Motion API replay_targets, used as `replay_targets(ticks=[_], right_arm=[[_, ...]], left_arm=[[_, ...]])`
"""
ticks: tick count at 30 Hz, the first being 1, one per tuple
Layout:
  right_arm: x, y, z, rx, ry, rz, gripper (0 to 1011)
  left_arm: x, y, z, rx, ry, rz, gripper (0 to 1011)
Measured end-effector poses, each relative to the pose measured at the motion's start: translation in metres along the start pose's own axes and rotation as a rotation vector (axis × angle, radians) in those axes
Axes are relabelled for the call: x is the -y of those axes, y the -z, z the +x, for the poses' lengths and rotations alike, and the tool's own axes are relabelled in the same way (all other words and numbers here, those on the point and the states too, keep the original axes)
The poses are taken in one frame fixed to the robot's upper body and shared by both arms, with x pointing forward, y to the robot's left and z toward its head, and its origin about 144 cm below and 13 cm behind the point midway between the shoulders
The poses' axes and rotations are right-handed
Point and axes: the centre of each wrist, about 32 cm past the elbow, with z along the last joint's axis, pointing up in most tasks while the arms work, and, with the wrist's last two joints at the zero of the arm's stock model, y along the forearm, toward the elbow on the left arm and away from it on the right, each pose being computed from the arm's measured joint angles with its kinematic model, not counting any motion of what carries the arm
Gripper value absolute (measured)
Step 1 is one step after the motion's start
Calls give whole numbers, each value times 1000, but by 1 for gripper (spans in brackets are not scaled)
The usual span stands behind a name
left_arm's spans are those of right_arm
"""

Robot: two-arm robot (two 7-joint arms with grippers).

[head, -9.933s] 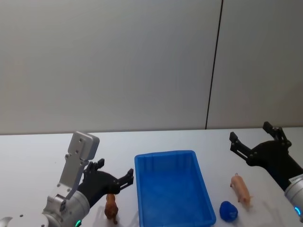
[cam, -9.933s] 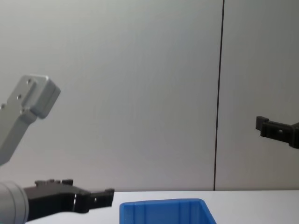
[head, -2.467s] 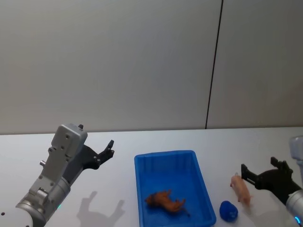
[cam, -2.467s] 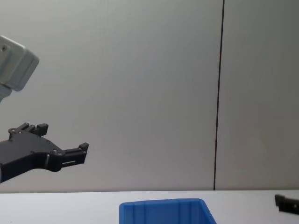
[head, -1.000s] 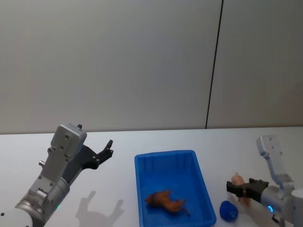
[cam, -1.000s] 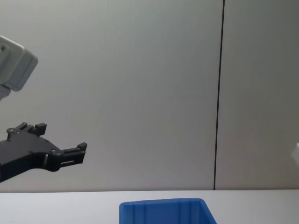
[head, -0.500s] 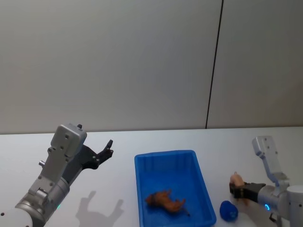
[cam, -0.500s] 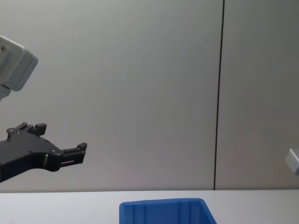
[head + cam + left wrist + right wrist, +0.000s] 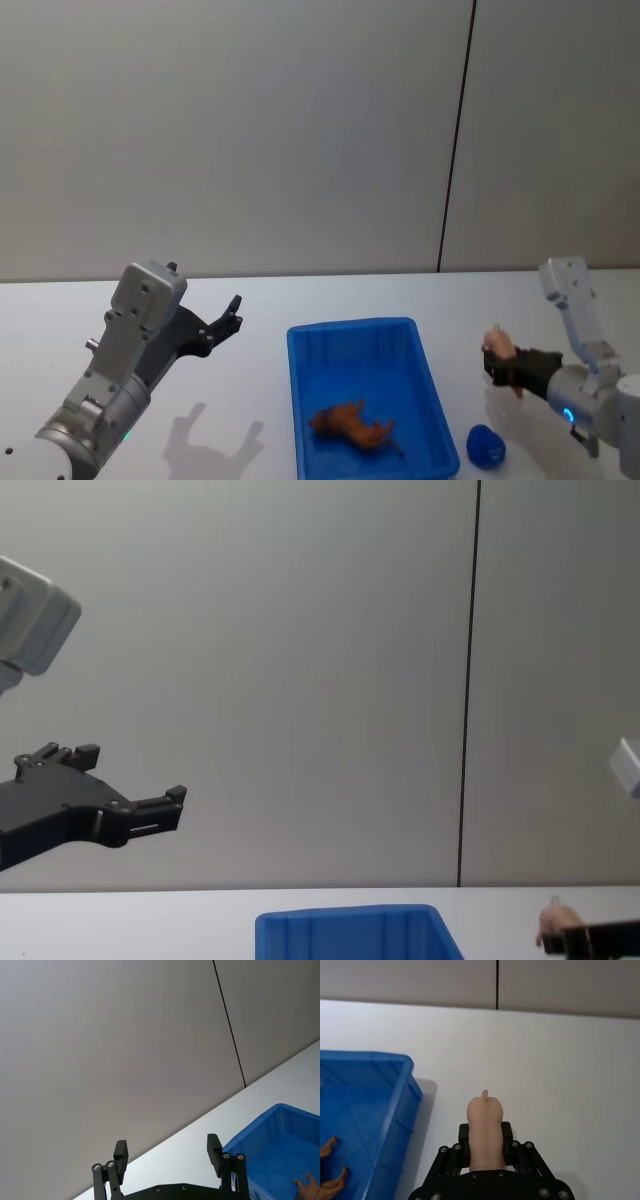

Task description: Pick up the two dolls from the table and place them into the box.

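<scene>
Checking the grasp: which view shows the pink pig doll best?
Right wrist view: the pink pig doll sits close, clamped in the right tool. Head view shows it small; chest view, one end.

Bright blue box (image 9: 294,398), brown doll (image 9: 352,425), pale pink doll (image 9: 496,344), plain white table (image 9: 330,295).

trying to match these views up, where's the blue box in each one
head view: blue box low centre on the table.
chest view: its top at the bottom edge, centre.
left wrist view: just past the open left gripper.
right wrist view: beside the right gripper clamping the pink doll.
shared landmark: the dark wall seam, in all four.
</scene>
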Motion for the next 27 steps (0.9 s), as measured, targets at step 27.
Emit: replay_targets(ticks=[27], right_arm=[[32,-31,-29,152,-266,264,350]], left_arm=[[0,0,0,0,0,0,1001]])
